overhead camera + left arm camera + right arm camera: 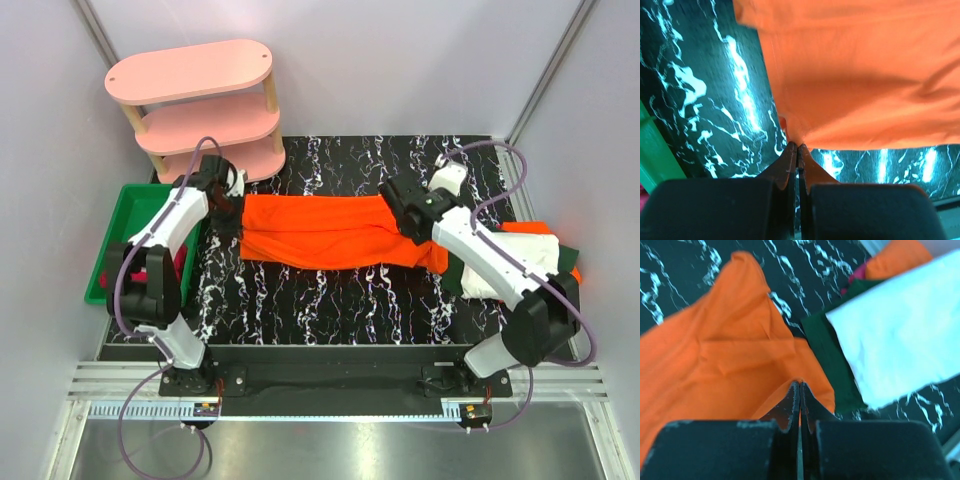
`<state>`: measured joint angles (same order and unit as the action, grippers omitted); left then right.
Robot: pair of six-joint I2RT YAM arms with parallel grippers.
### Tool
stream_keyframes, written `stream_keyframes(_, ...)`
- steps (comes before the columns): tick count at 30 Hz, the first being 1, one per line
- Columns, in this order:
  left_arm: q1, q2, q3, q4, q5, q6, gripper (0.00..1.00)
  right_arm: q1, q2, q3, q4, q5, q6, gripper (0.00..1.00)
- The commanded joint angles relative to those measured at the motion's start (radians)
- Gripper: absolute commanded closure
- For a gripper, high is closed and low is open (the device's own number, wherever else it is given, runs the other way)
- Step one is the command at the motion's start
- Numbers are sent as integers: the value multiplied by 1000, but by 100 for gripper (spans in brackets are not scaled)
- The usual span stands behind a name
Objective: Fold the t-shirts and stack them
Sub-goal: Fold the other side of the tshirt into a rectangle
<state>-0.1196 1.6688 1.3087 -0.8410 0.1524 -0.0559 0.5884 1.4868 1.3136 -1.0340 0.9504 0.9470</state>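
Both arms are down on the big bright orange cotton t-shirt, which lies as a long band across the black white-veined marble-look desk, stretched from one pair of jaws to the other. The left arm has its jaws pressed together on a small nip of the hem, the cloth fanning out ahead of the tips and bare desk on either side. The right arm has its jaws squeezed shut too, and the wrist view shows orange cloth bunched right at the tips, so I read that as a pinch on the opposite end.

Just to the outer side of the right jaws sits the finished pile: a folded white t-shirt on top, a dark green t-shirt edging out beneath it, and a smaller orange t-shirt peeking out beyond.

This looks like the halving fold, with the task partway along. To do it well, lift both ends together and level, with light tension between the jaws so the band does not sag or twist, then carry one end over to meet the other edge to edge. The left nip is thin, so a slow lift is safer. On the right, rise clear before swinging, because the pile is close enough to snag
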Motion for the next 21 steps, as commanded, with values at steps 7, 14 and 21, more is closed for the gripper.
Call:
stream_keyframes(7, 3, 101, 156, 48, -54, -15, 100, -117, 171, 208, 293, -36, -335, 100)
stream_keyframes(14, 11, 187, 276, 51, -96, -5, 100, -182, 294, 315, 350, -85, -415, 100)
stream_keyframes(21, 14, 275, 398, 51, -111, -13, 100, -245, 386, 417, 394, -124, -485, 100)
